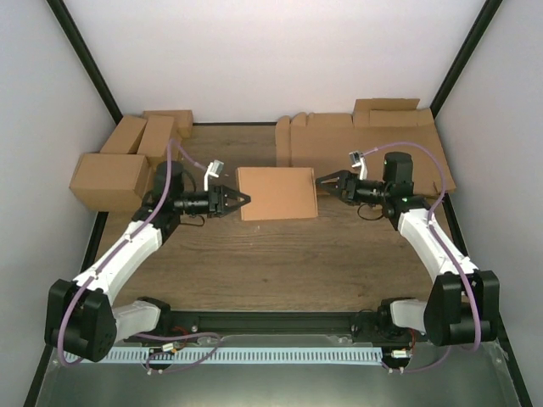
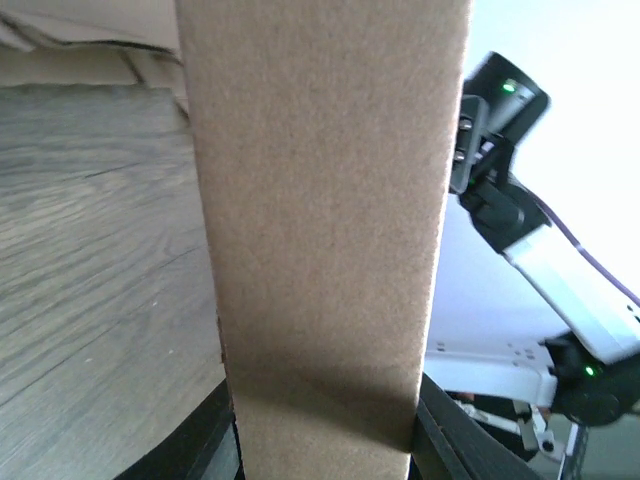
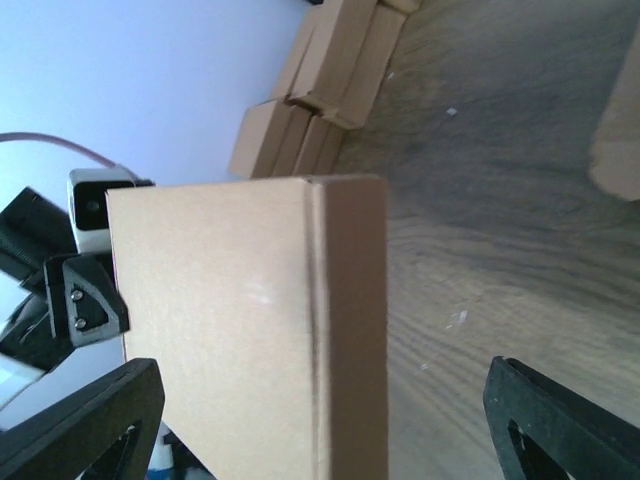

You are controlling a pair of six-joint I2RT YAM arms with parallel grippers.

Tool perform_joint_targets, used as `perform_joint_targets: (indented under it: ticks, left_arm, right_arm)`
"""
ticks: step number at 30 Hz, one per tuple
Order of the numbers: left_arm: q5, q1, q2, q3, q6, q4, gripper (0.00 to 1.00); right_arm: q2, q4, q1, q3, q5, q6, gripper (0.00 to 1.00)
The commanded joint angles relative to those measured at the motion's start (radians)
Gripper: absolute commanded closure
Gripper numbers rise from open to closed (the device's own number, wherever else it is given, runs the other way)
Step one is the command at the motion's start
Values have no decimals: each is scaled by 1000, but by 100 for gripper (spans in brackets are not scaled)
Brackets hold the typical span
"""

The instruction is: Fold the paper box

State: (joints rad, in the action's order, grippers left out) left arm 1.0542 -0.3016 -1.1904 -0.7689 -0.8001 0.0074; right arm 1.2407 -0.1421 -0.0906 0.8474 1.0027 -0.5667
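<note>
1. Wooden table (image 1: 280,263), walled in white, carries the other boxes.
2. Left end effector (image 1: 241,201) is narrowed onto the left side wall of the paper box (image 1: 277,193), pinching it.
3. Paper box is held up above mid-table, nearer the far edge, with its long axis running left to right between the arms. It is plain brown, closed and sharply creased.
4. Right end effector (image 1: 326,180) stands wide just off the box's right edge, gripping nothing.

You are getting bright, even light; up close the paper box (image 2: 320,220) is blurring, with white glare beside it.
</note>
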Motion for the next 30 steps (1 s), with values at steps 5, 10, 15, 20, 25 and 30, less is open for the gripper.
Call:
perform_joint_targets:
  ticks: [5,10,15,20,25,30]
  left_arm:
    - [128,7,3,-110,47,-27,70]
    - [137,7,3,-143,32,-35,70]
    - [124,8,2,-154,-11,-9,70]
    - [131,8,1,-167,-32,-1,70]
    - [120,8,-12,-181,-31,-16,63]
    - [22,36,-32,-201,-42,-76,34]
  right_arm:
    - [5,29,6,44,217,-45,11]
    - [-10,172,6,-10,304,-118,29]
    - [-18,265,5,-45,327,-183,40]
    - [-20,361,-8,-65,355,-239,46]
    - [-30,386,-24,-42,360,-268,62]
    - [-28,389,-25,-25,318,-317,74]
